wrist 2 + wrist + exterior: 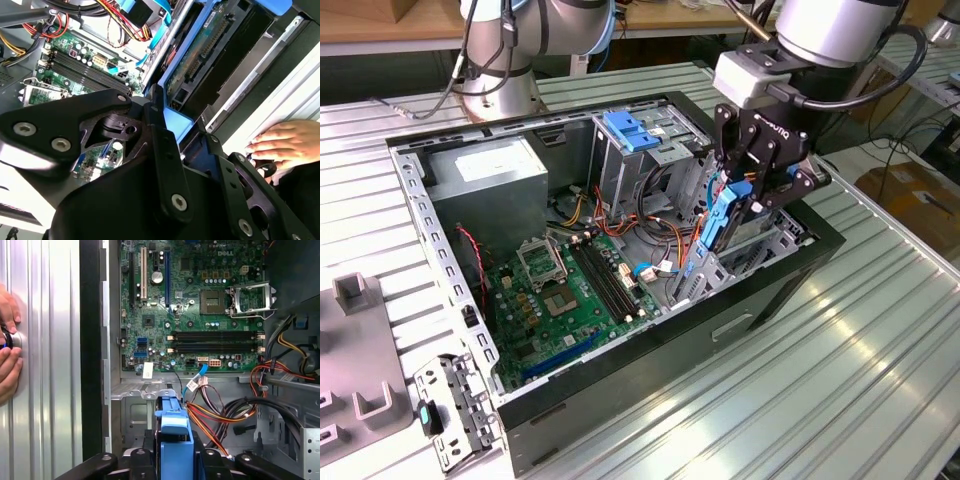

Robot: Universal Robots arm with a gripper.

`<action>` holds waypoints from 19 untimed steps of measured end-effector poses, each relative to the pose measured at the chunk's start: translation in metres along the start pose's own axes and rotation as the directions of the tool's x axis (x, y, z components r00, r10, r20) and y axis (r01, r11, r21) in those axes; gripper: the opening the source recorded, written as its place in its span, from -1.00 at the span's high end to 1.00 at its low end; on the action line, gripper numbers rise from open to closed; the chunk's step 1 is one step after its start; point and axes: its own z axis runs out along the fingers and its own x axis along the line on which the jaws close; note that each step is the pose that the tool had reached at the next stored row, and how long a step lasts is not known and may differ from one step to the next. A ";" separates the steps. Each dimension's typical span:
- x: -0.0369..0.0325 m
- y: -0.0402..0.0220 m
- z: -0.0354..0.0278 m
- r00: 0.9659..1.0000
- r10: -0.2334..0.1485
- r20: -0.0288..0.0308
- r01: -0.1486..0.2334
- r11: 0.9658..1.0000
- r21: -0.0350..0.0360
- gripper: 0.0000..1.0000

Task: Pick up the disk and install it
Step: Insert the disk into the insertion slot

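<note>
The disk (724, 218), a grey drive in bright blue carrier rails, stands on edge over the drive bay (772, 243) at the exterior view's right end of the open computer case (650, 345). My gripper (748, 205) is shut on the disk from above, black fingers on both sides. In the first wrist view the blue carrier (175, 437) sits between the fingers (207, 460). In the second wrist view the disk (210, 42) reaches down into the bay, its circuit-board face showing.
A tall metal cage with a blue latch (628, 130) stands beside the bay. Orange and red cables (215, 415) run close by. The motherboard (570, 290) lies on the case floor. A person's hand (282, 145) rests on the table outside the case wall.
</note>
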 end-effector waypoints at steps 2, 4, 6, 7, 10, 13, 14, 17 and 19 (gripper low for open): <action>0.0001 0.0000 0.0008 1.000 0.000 0.000 0.000 1.000 0.000 0.27; 0.0001 0.0000 0.0009 1.000 0.000 0.000 0.000 1.000 0.000 0.25; 0.0000 0.0000 0.0031 1.000 0.000 0.000 0.000 1.000 0.000 0.12; 0.0000 -0.0001 0.0050 1.000 0.000 0.000 0.000 1.000 0.000 0.12; -0.0003 -0.0001 0.0106 1.000 0.000 0.000 0.000 1.000 0.000 0.12; -0.0005 -0.0001 0.0160 1.000 0.000 0.000 0.000 1.000 0.000 0.15; -0.0006 -0.0001 0.0187 1.000 0.000 0.000 0.000 1.000 0.000 0.29; -0.0008 -0.0001 0.0245 1.000 0.000 0.000 0.000 1.000 0.000 0.53; -0.0009 -0.0001 0.0266 1.000 0.000 0.000 0.000 1.000 0.000 0.77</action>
